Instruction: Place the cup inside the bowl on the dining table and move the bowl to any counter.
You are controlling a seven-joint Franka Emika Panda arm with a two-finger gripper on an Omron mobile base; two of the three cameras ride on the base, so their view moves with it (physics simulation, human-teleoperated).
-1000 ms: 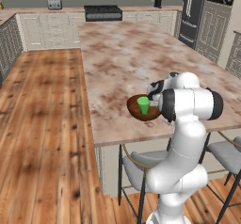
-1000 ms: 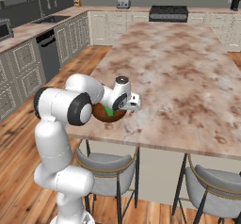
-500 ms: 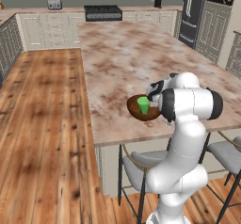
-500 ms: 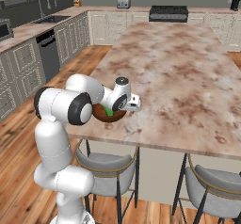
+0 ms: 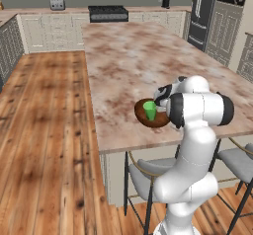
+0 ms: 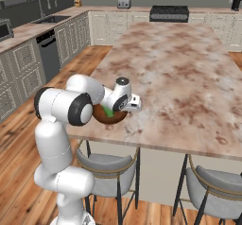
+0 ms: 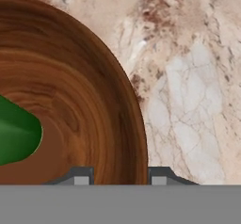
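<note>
The bowl (image 5: 152, 114) sits on the dining table (image 5: 128, 61), close to the near edge where the stools (image 6: 105, 181) are tucked under, and the cup (image 5: 149, 110) stands inside it. In the left base view the green cup rises upright from the middle of the brown bowl, and the gripper (image 5: 162, 102) hangs just beside it on the side toward the robot's body, low over the bowl's rim. In the right base view the same bowl (image 6: 109, 116) is half hidden behind the white forearm, with a sliver of the cup (image 6: 108, 110) showing green between the arm and the wrist; the gripper (image 6: 124, 109) points down at the bowl's wall there. The hand view looks nearly straight down: the bowl's rim (image 7: 134, 110) curves from the top left down to the bottom centre, the cup (image 7: 19, 133) lies off to the left well inside the bowl, apart from the fingers, and the marbled tabletop (image 7: 193, 86) spreads to the right. One fingertip (image 7: 81, 177) stands over the bowl's inner slope and the other over the stone just outside, so the jaws straddle the rim with a modest gap between them. Whether the tips already press on the wood cannot be told. The counter (image 6: 28, 30) with its sink runs along the far left wall, well apart from the bowl.
</note>
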